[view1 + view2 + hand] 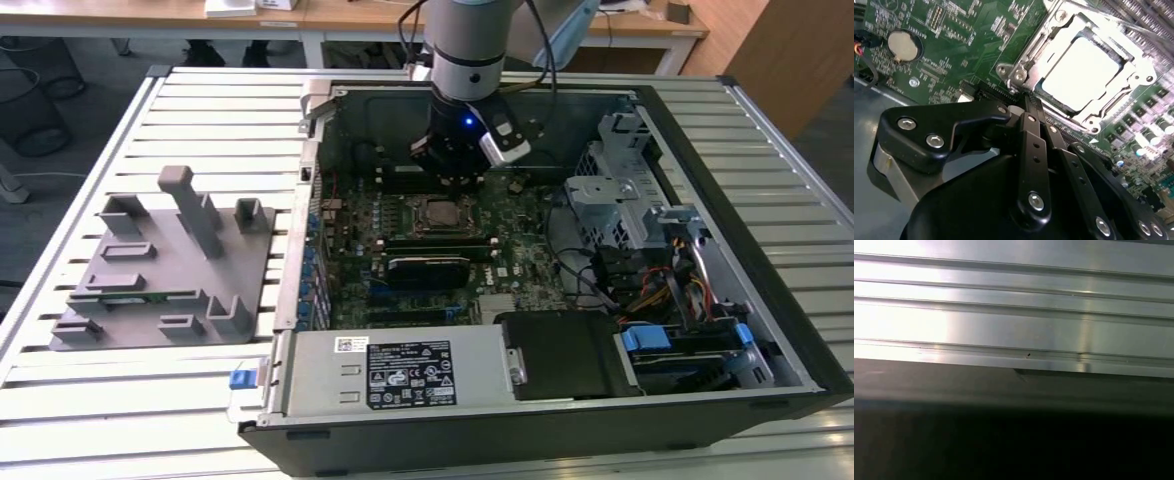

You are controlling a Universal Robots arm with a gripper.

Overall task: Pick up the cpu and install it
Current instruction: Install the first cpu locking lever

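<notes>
While the arm hangs over the open computer case (747, 330), the gripper (458, 172) stands low above the motherboard (514, 250), just on the far side of the CPU socket (437, 212) in the exterior view. In the second wrist view, the cpu (1081, 72) lies flat inside the metal socket frame (1054, 30), with its bright silver top facing up, so it seems already seated. The gripper (1030, 104) in this view has its black fingers (1032, 150) pressed together at the tips, and nothing is between them; the tips are just beside the edge of the frame.

I judge the cpu to be light, stiff and thin. Its metal top is smooth and probably slippery, and its underside contacts are fragile, so it should be taken only by two opposite edges and kept level, never pressed on one corner.

On the exterior view's left, a grey plastic tray (94, 310) with upright posts rests on the slatted table (80, 420), well apart from the case.
</notes>
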